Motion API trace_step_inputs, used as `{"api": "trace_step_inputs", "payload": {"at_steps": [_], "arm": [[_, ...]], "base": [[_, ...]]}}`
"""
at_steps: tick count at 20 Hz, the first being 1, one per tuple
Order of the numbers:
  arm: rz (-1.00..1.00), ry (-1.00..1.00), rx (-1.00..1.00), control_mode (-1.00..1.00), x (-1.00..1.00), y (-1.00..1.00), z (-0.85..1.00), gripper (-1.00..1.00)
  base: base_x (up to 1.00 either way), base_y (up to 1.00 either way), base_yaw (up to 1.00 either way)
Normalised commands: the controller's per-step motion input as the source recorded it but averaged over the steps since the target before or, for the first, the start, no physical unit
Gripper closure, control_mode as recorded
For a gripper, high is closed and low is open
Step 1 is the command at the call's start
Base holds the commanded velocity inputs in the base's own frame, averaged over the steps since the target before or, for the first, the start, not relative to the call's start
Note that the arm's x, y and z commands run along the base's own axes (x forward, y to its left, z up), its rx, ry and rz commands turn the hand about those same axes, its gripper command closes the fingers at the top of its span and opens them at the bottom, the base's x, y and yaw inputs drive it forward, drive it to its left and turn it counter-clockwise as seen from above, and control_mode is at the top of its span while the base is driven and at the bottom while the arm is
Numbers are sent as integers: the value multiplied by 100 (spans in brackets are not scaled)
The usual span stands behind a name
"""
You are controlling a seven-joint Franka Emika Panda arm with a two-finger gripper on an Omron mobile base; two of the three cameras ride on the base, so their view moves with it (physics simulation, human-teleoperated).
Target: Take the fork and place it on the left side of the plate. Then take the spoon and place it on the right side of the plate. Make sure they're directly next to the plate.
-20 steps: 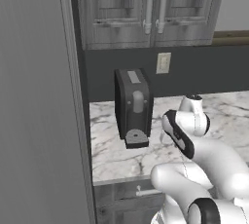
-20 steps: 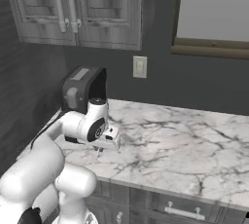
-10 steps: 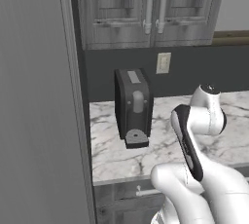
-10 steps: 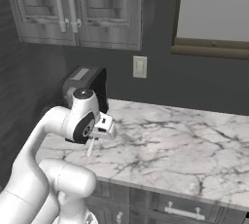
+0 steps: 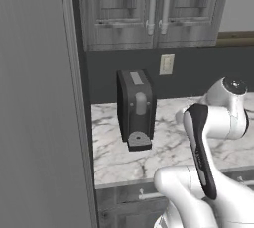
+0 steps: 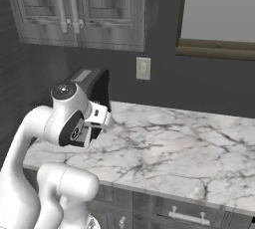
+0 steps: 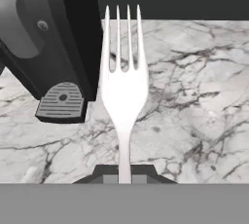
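While clamped on fork, tool hovers—over counter.

The fork stands straight up from between the two dark fingertips, its handle pinched there and its four tines pointing away. To the left of the fingers and beyond them is a black appliance, probably a coffee machine, on the grey-veined marble counter spreading beneath the fork.
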Motion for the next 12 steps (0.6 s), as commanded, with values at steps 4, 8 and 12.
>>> {"api": "trace_step_inputs", "payload": {"at_steps": [4,8,12], "arm": [[0,-4,0,-100,-12,0,57,100],[0,-1,0,-100,-24,0,26,100],[-1,-3,0,100,-23,0,2,100]], "base": [[0,0,0],[0,0,0],[-34,0,-4]]}}
